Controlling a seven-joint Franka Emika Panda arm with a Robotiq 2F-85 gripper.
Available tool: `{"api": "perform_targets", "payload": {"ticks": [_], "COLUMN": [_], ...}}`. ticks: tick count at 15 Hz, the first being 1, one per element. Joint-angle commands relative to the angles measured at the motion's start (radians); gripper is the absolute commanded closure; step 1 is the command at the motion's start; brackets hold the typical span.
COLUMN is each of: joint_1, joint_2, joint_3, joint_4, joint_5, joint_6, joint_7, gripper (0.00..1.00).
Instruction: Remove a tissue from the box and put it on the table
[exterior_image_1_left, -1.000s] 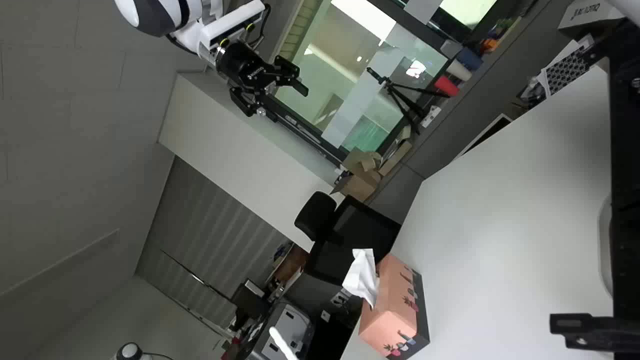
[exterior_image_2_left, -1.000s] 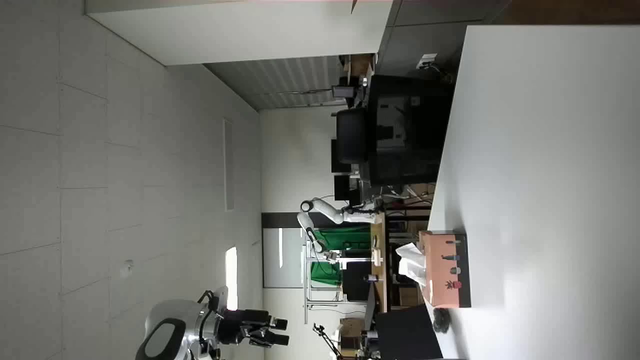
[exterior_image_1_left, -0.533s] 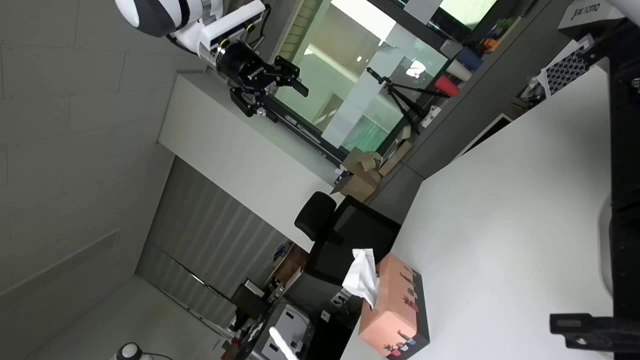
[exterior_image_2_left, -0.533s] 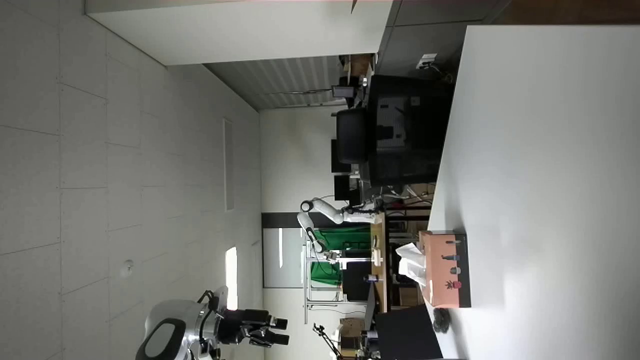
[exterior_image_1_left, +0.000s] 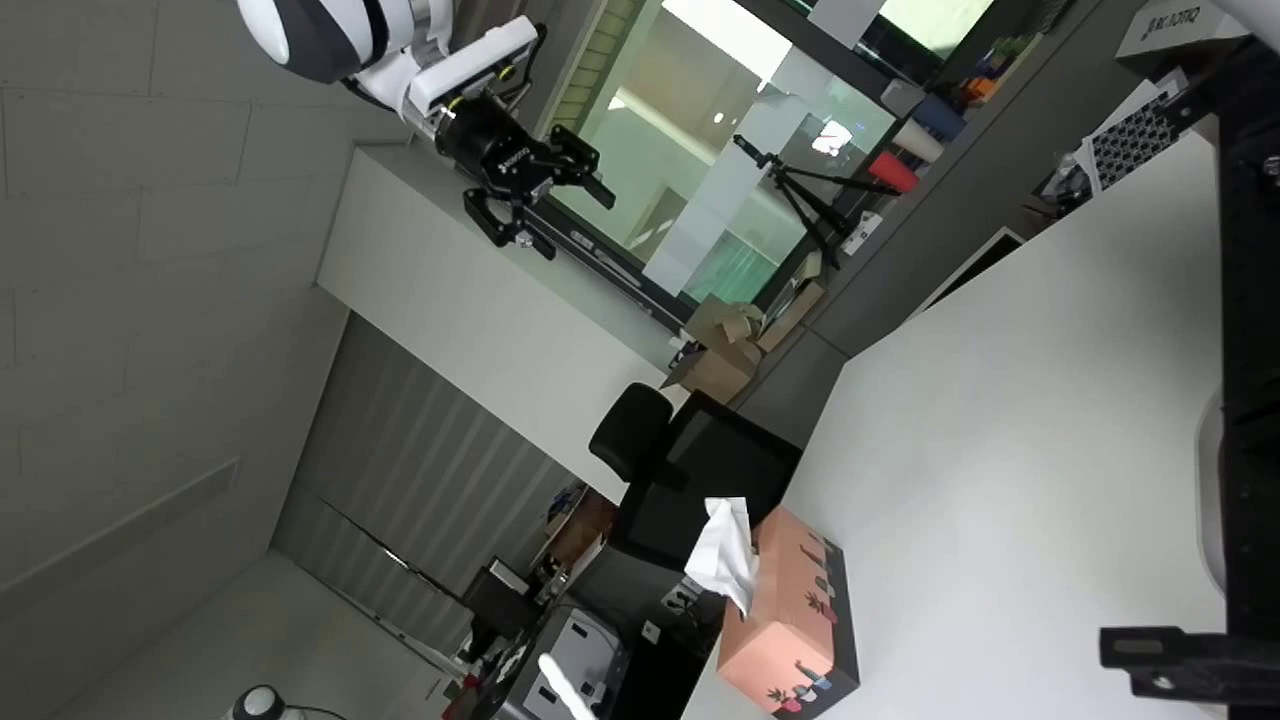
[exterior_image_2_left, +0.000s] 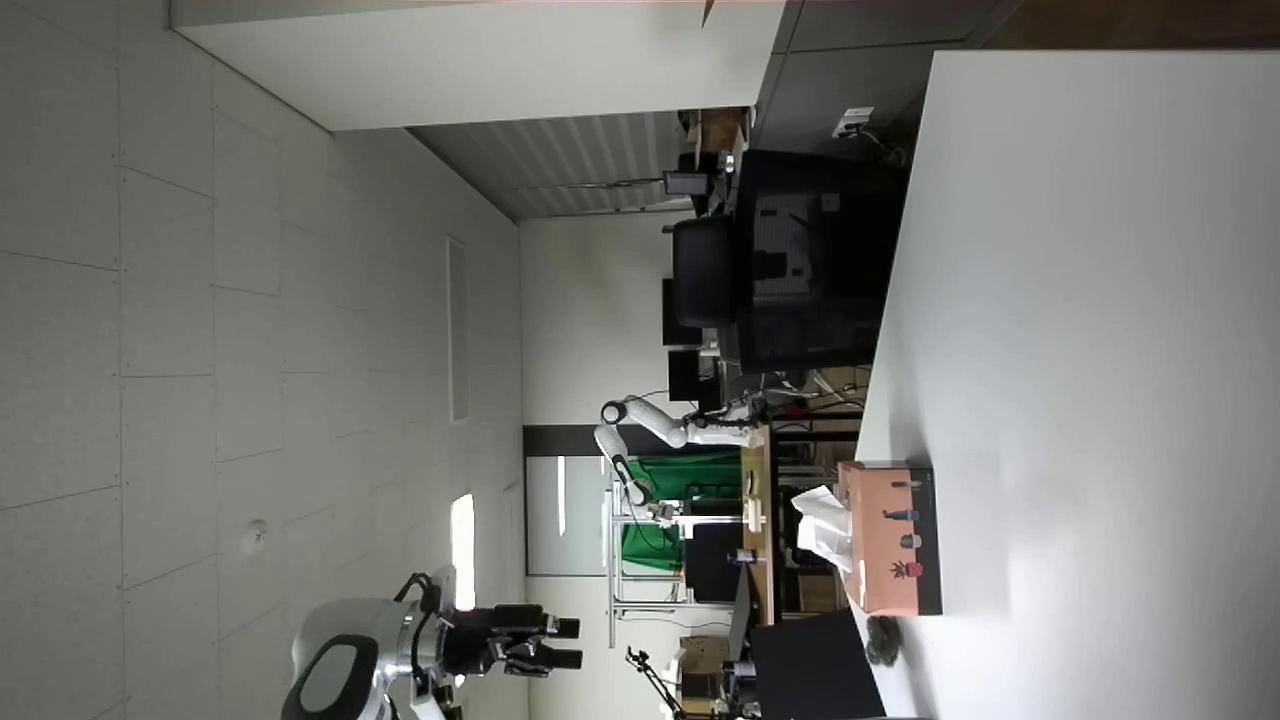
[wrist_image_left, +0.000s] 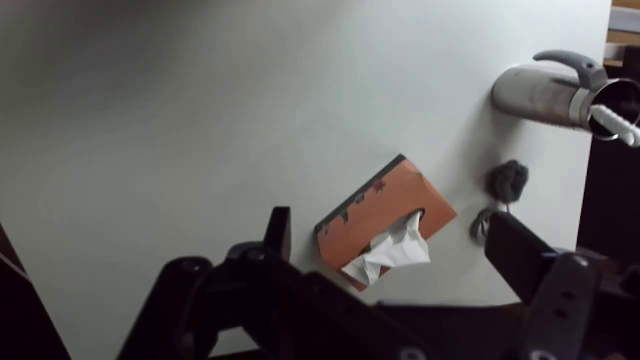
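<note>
None of the task seems done: the tissue (wrist_image_left: 400, 252) pokes out of the box (wrist_image_left: 375, 216), near an edge of the tabletop (exterior_image_1_left: 1010, 450). The jaws hang wide apart, well above both and holding nothing. Gripping, pulling free and laying down likely all remain.

In both exterior views, open air separates the gripper (exterior_image_1_left: 572, 220), high up, from the box (exterior_image_1_left: 790, 605). The tissue (wrist_image_left: 400, 252) juts from the box's top, in the way from straight above. In the wrist view, the white table (wrist_image_left: 200, 150) stretches wide along the box's dark-edged side, free to pass. Off one end, a fuzzy lump (wrist_image_left: 507, 181) and a jug (wrist_image_left: 540, 95) with a white stick (wrist_image_left: 617, 127) in its mouth block the way, a gap between them.
</note>
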Motion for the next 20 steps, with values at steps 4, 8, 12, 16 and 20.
{"api": "perform_targets", "payload": {"ticks": [4, 8, 12, 16, 20], "joint_1": [-0.026, -0.011, 0.083, 0.158, 0.142], "joint_2": [0.258, 0.523, 0.783, 0.967, 1.058], "joint_3": [0.071, 0.078, -0.031, -0.088, -0.016], "joint_4": [-0.044, -0.003, 0.097, 0.178, 0.238], "joint_5": [-0.012, -0.075, -0.167, -0.059, 0.111], "joint_6": [0.458, 0.736, 0.907, 1.003, 1.056], "joint_7": [0.298, 0.535, 0.785, 0.866, 0.821], "gripper": [0.0, 0.0, 0.0, 0.0, 0.0]}}
